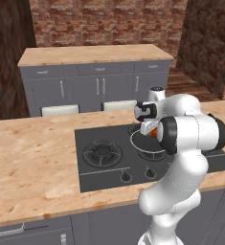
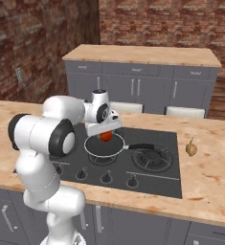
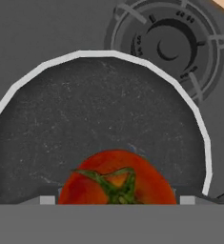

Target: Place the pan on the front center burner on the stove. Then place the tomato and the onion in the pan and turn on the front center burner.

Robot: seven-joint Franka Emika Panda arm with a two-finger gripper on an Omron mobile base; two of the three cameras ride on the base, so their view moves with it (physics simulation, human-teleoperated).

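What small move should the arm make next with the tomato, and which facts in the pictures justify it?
Probably lower a little and open the gripper. It holds the tomato directly above the pan, which already sits on a burner of the stove. The onion waits on the counter, so releasing frees the hand for it.

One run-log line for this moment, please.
pan on stove | gripper shut on tomato above pan | onion on counter

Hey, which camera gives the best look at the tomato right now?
The hand view: the tomato looms large above the pan, its green stem plain. The right base view shows it small under the gripper; the left base view gives an orange sliver.
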